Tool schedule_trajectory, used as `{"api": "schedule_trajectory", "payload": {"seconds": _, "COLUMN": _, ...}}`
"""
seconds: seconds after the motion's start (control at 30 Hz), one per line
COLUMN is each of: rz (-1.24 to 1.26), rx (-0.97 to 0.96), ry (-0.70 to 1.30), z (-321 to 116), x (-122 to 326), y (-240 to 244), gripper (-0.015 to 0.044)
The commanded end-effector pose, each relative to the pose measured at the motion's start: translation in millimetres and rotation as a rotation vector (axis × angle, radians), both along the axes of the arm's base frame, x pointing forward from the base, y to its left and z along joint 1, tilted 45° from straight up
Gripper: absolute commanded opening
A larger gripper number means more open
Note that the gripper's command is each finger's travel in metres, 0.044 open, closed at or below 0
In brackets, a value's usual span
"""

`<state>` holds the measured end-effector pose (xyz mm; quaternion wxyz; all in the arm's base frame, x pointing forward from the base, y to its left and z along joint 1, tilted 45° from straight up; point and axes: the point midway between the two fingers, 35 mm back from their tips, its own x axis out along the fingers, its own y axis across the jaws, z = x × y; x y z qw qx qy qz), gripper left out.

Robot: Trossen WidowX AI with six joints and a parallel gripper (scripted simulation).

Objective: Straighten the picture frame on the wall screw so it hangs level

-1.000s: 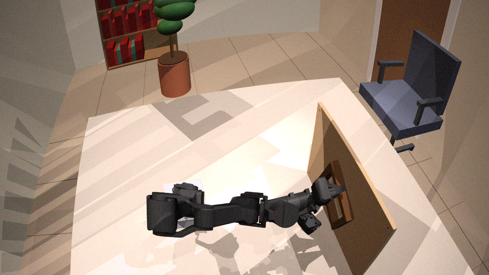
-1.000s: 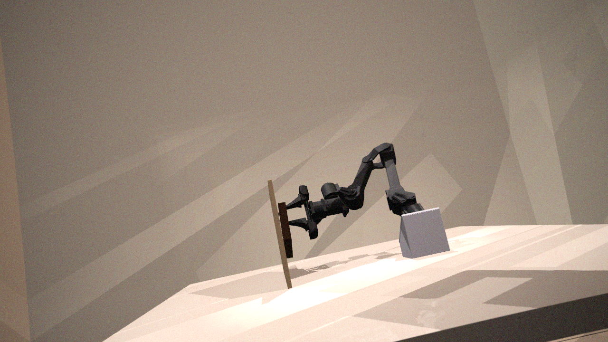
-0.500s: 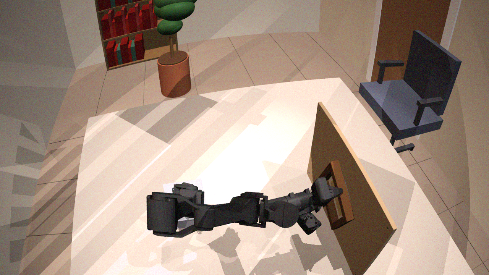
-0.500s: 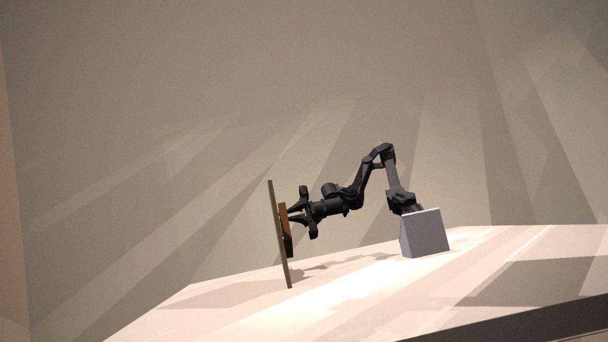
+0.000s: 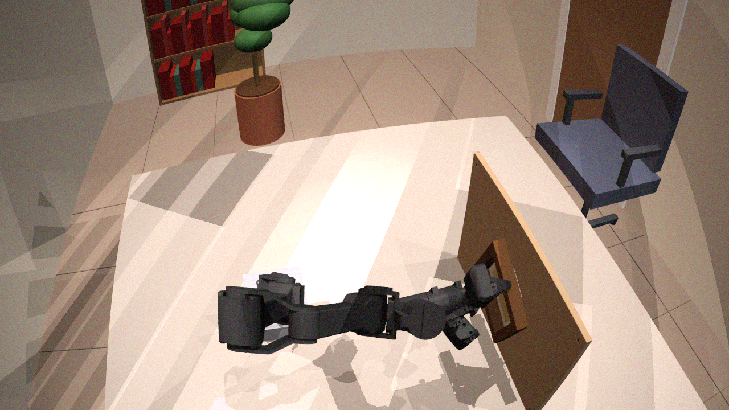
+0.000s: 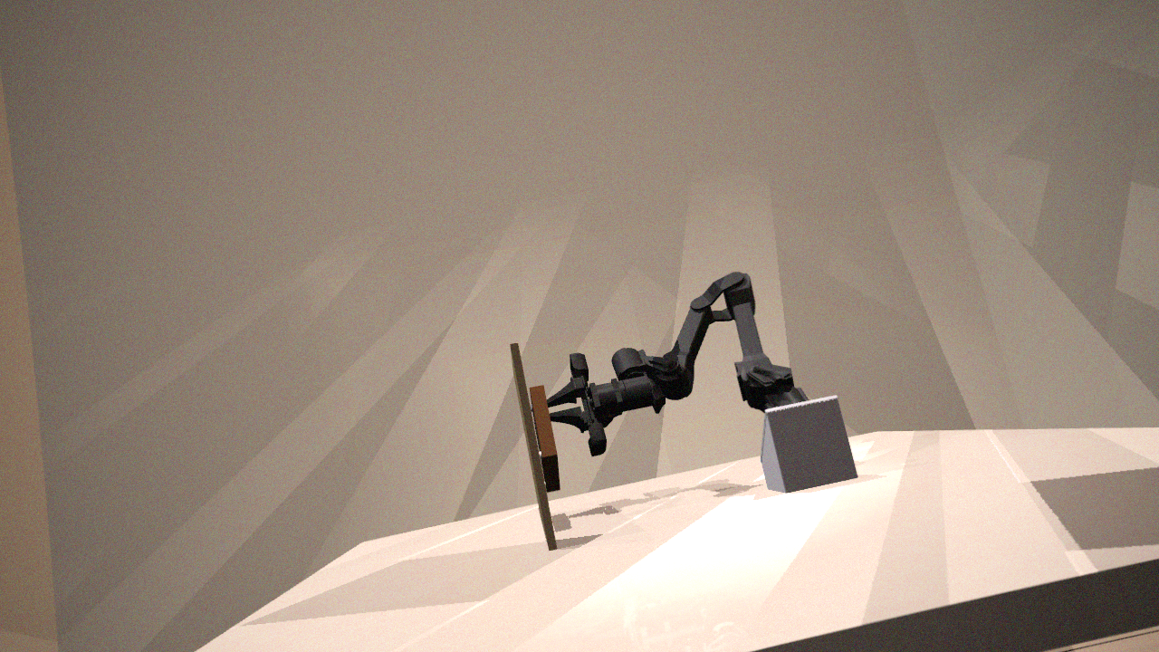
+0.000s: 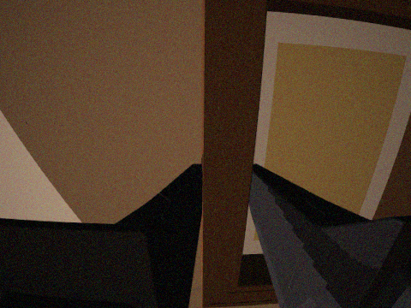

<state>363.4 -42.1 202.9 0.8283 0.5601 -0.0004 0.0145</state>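
Observation:
The brown picture frame (image 5: 518, 312) (image 6: 544, 437) (image 7: 231, 85), with a yellow picture in a pale mat, hangs on the front of the upright brown panel (image 5: 486, 209) (image 6: 520, 380) (image 7: 107, 85). My gripper (image 5: 508, 286) (image 6: 550, 409) (image 7: 224, 174) is shut on the top bar of the frame. In the wrist view one finger is on the bar's outer upper side and the other is inside the opening, over the picture's edge. The screw and the notched strip are hidden behind the frame. How far the frame is from level I cannot tell.
The panel stands on the pale table (image 5: 315, 193) (image 6: 729, 551). A grey tent-shaped block (image 6: 810, 445) stands beside the arm's base. Beyond the table are an office chair (image 5: 586, 152), a potted plant (image 5: 258, 117) and a bookshelf (image 5: 239, 65).

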Motion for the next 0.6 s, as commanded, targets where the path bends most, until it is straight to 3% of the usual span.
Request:
{"api": "schedule_trajectory", "payload": {"seconds": 0.0, "rz": -0.002, "rx": 0.004, "ry": -0.001, "z": 1.4, "x": 0.1, "y": 0.4, "gripper": 0.0000}}
{"api": "schedule_trajectory", "payload": {"seconds": 0.57, "rz": -0.002, "rx": 0.004, "ry": -0.001, "z": 6.3, "x": 0.0, "y": 2.6, "gripper": 0.0000}}
